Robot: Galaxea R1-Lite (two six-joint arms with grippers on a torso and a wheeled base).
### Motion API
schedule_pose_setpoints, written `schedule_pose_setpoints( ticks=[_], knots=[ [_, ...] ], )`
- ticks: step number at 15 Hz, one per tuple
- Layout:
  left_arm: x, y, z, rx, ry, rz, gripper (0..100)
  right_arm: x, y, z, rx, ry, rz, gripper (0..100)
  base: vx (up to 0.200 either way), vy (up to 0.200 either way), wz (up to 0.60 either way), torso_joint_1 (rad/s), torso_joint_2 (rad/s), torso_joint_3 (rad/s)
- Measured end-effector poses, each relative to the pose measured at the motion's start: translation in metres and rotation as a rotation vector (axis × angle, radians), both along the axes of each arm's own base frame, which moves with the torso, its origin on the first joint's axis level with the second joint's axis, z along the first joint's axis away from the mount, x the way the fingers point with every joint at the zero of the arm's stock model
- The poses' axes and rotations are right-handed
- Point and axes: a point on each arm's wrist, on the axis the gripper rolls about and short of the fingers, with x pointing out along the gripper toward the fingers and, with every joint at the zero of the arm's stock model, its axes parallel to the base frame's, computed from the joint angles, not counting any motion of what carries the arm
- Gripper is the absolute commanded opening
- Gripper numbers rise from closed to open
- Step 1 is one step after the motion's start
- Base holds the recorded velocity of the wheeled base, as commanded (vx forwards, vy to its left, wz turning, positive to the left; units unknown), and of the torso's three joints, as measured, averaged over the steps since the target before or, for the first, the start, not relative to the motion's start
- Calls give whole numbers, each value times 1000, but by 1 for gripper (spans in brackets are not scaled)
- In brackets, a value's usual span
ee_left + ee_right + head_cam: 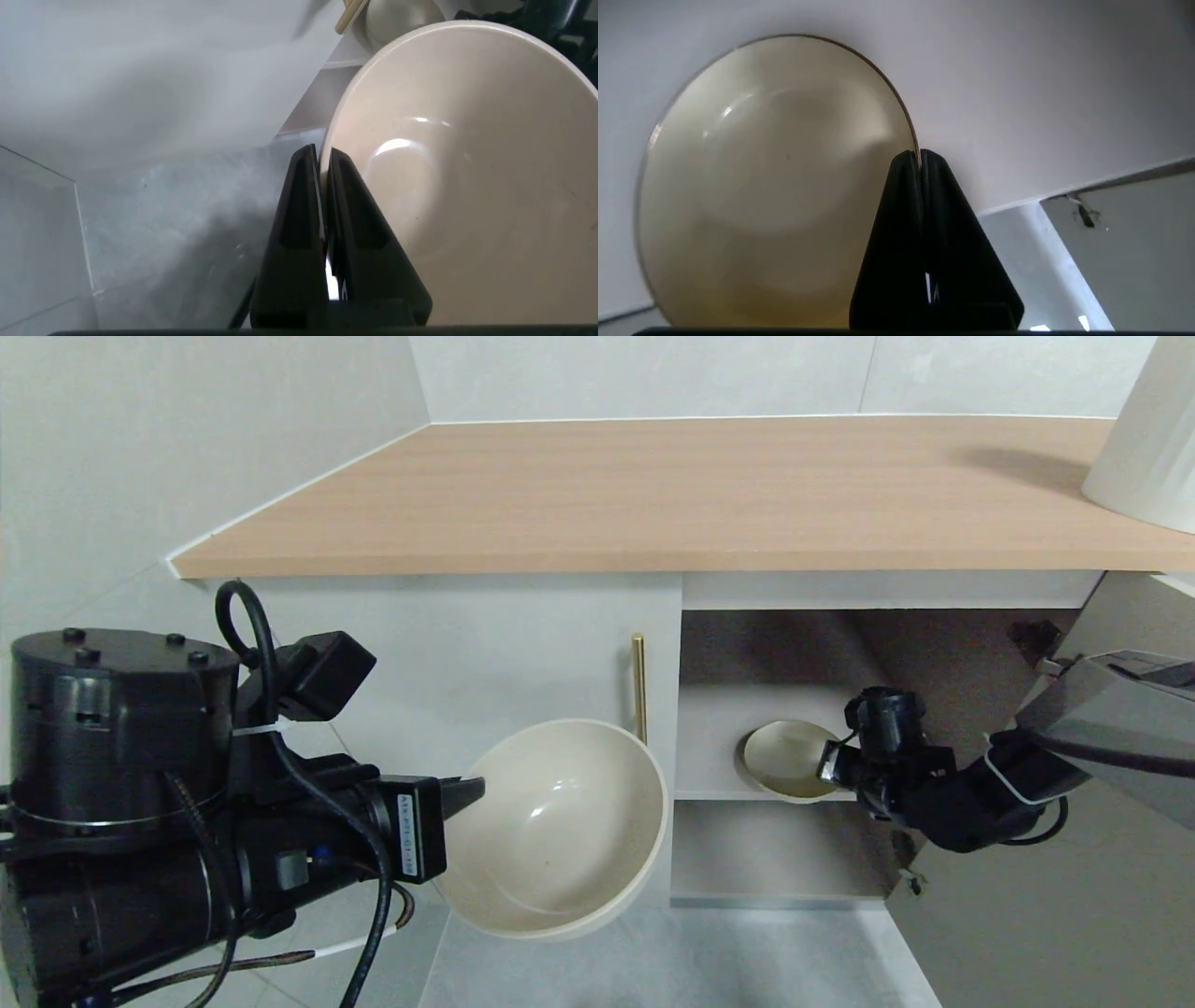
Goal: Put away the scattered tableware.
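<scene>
left pincer (pixel 478 791) pinches bowl (pixel 560 831), right pincer (pixel 829 763) plate (pixel 784 756)

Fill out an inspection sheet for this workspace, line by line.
Surface: wooden countertop, carrying a white container at its right end.
Job's things: large cream bowl held in front of the closed cabinet door; small dish tilted at the shelf in the open compartment. Whether it rests on the shelf cannot be told.
Clutter: nothing seen.
Grippers: left gripper shut on the bowl's rim; right gripper shut on the dish's rim.
Cables: black cables loop along the left arm.
Surroundings: brass handle on the door, pale walls, grey floor.
</scene>
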Motion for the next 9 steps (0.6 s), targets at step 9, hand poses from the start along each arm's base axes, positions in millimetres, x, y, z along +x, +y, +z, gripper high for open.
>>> schedule_pose_setpoints(
  ticks=[9],
  knots=[
    [4,-3,-4,13,16,0,0,24,-7,-1,2,-51,-63,0,0,0,0,0,0,0]
  ],
)
